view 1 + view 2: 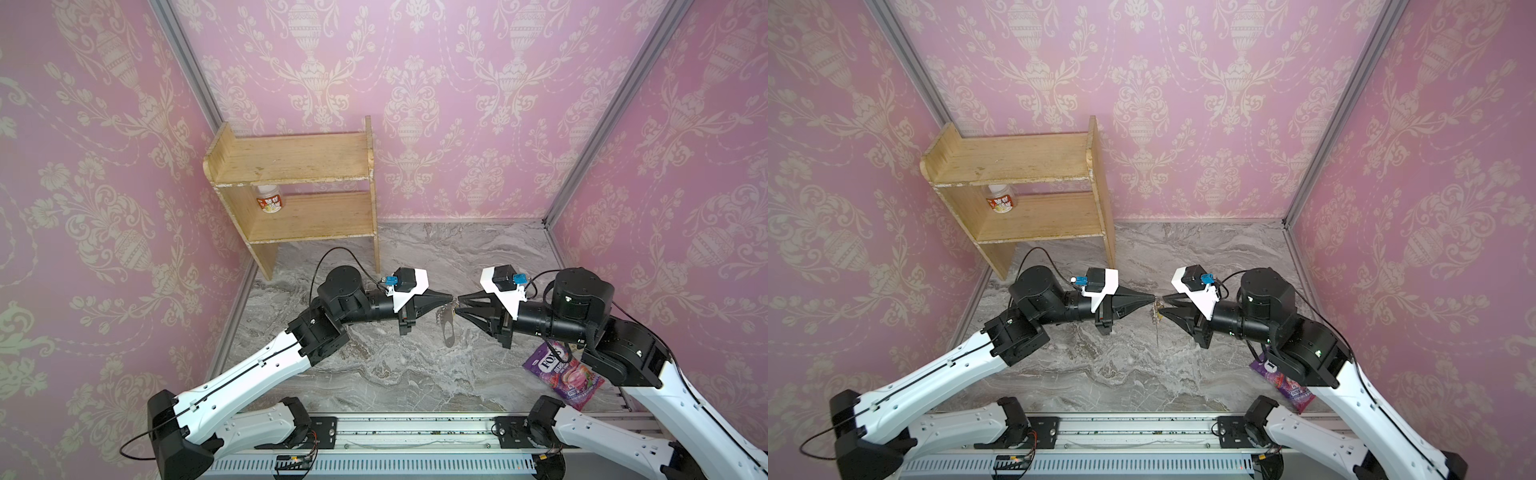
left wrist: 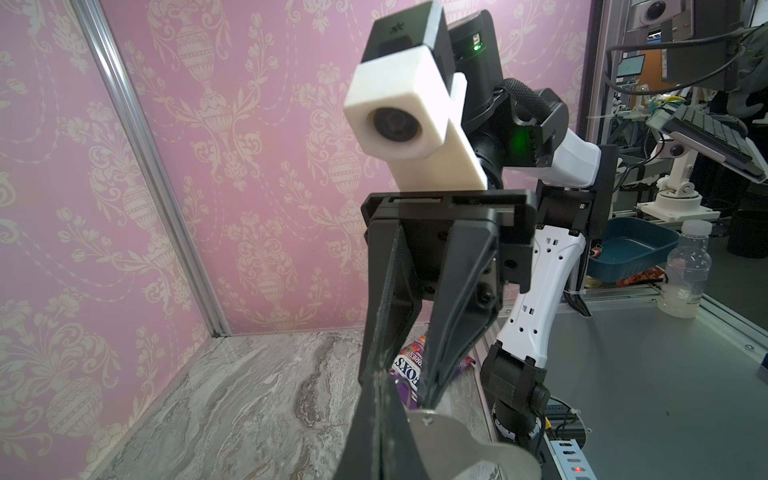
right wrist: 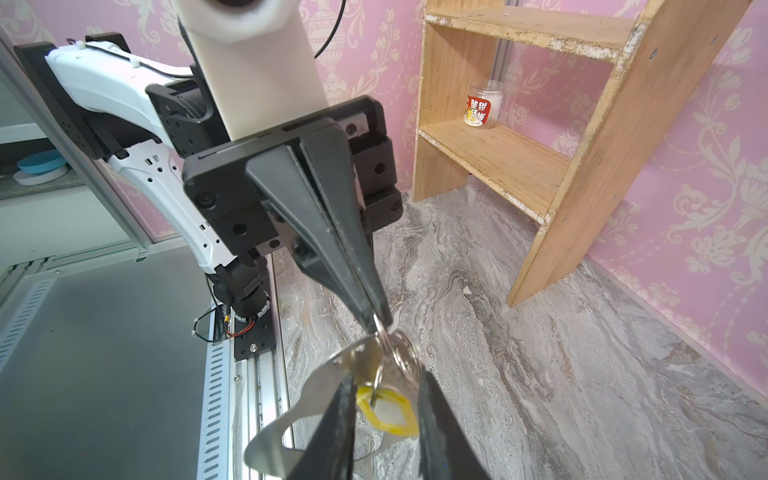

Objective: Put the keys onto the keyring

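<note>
Left gripper, fingers shut, pinches a ring of the stiff, probably slippery keyring dangling at 6 o'clock; right gripper, fingers part-open, flanks the light keys at the flat tag, likeliest hold; grip unclear.

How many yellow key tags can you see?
1. The yellow plastic key tag hangs between the right gripper's fingers, by the grey metal keyring plate. More could be hidden.
</note>
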`<action>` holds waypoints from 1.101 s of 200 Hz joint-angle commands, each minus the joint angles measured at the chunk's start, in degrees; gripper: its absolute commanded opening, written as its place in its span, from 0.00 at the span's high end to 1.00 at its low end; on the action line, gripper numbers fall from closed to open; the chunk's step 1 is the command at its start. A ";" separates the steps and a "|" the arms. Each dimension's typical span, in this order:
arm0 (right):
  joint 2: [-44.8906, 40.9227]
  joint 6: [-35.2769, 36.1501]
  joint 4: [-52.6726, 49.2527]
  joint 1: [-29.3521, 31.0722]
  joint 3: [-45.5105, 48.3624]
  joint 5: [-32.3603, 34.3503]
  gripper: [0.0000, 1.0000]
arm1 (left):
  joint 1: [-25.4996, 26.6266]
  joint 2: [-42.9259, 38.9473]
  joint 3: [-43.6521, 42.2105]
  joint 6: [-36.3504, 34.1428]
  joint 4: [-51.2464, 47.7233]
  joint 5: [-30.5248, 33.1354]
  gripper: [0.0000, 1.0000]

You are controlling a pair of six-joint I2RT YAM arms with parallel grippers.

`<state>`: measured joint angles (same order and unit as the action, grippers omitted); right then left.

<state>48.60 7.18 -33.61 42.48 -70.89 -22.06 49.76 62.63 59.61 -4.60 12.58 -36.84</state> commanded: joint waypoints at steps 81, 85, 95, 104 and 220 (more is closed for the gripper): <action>-0.69 -2.44 2.13 -0.27 1.82 -2.70 1.00 | 0.60 -1.19 -0.59 0.10 3.74 2.85 1.00; -0.78 -2.70 2.41 -0.28 2.16 -2.84 1.00 | 0.60 -1.26 -0.77 0.20 4.28 3.05 1.00; -0.91 -3.38 3.27 -0.26 3.00 -3.39 1.00 | 0.60 -1.37 -1.13 0.46 5.51 3.47 1.00; -1.01 -3.88 3.93 -0.27 3.04 -3.92 1.00 | 0.60 -1.37 -1.41 0.80 6.72 3.76 1.00; -0.71 -9.18 15.07 0.21 11.08 -10.17 1.00 | 0.60 0.86 -4.39 6.34 23.59 4.40 1.00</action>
<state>46.61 -0.19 -18.37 41.58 -61.84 -25.61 50.00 62.33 54.48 -1.34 25.41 -33.65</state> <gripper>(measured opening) 0.051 0.040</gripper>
